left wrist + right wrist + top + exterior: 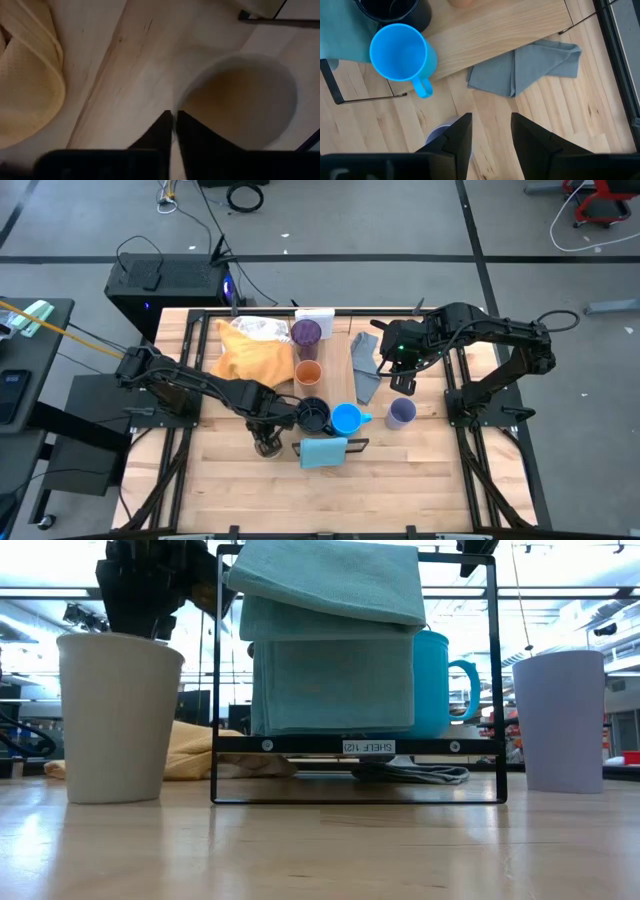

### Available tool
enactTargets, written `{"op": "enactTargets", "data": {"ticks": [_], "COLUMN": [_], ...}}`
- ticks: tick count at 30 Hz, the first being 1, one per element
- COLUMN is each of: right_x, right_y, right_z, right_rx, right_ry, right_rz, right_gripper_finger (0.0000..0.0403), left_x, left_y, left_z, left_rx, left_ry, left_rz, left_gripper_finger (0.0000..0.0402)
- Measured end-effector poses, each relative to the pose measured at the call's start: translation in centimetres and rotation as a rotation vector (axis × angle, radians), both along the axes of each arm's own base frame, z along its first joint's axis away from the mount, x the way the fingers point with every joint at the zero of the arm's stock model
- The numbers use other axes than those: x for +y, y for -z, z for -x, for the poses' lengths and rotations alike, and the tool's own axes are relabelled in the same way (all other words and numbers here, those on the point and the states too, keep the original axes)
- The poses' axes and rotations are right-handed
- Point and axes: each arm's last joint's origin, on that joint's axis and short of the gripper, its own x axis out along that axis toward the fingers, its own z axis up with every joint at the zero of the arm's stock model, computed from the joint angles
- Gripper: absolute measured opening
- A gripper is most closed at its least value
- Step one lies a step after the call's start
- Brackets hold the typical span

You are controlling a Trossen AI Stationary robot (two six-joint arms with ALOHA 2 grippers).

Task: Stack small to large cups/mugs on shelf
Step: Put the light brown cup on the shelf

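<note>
The beige cup (115, 715) stands on the table near the left of the shelf's near end, and my left gripper (267, 438) is over it, shut on its rim. The light-wood shelf (335, 380) carries the dark purple tumbler (306, 333), orange cup (308, 372), navy mug (314, 416) and bright blue mug (346, 419) in a row. The lavender cup (401, 413) stands on the table right of the shelf. My right gripper (404, 383) hovers open just beyond it, touching nothing. My left gripper holds the beige cup by its rim (176, 102), on the side toward the yellow cloth, with one finger inside the cup and one outside. The fingers (161, 131) come from above, pointing down. The cup stands upright with its base on the table (115, 795).
A yellow cloth (250, 350) lies left of the shelf and a grey cloth (365, 365) right of it. A black wire frame draped with teal cloth (335, 650) stands at the shelf's near end. Bare tabletop stretches along the near edge (330, 500).
</note>
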Motion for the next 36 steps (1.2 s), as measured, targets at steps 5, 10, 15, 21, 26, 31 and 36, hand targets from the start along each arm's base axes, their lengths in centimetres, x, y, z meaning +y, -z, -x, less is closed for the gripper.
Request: {"op": "enactTargets", "data": {"ticks": [5, 10, 15, 21, 26, 31, 36], "right_x": [0.0, 0.0, 0.0, 0.0, 0.0, 0.0, 0.0], "right_y": [0.0, 0.0, 0.0, 0.0, 0.0, 0.0, 0.0], "right_z": [0.0, 0.0, 0.0, 0.0, 0.0, 0.0, 0.0], "right_rx": [0.0, 0.0, 0.0, 0.0, 0.0, 0.0, 0.001], "right_ry": [0.0, 0.0, 0.0, 0.0, 0.001, -0.001, -0.004], "right_rz": [0.0, 0.0, 0.0, 0.0, 0.007, 0.013, 0.014], "right_gripper_finger": [0.0142, 0.0142, 0.0142, 0.0142, 0.0142, 0.0142, 0.0142], "left_x": [-0.1, -0.1, -0.1, 0.1, 0.4, 0.5, 0.8], "left_y": [0.2, 0.5, 0.6, 0.0, -1.8, -4.1, -8.6], "left_z": [-0.4, -0.6, -0.5, 0.1, 0.9, 1.5, 2.2], "left_rx": [-0.02, -0.004, 0.006, 0.018, 0.023, 0.006, 0.007], "left_ry": [0.014, 0.02, 0.026, 0.032, 0.03, 0.03, 0.039], "left_rz": [0.005, 0.002, 0.002, -0.007, -0.03, -0.029, -0.065], "left_gripper_finger": [0.002, 0.0011, 0.0008, 0.0007, 0.0006, 0.0006, 0.0006]}}
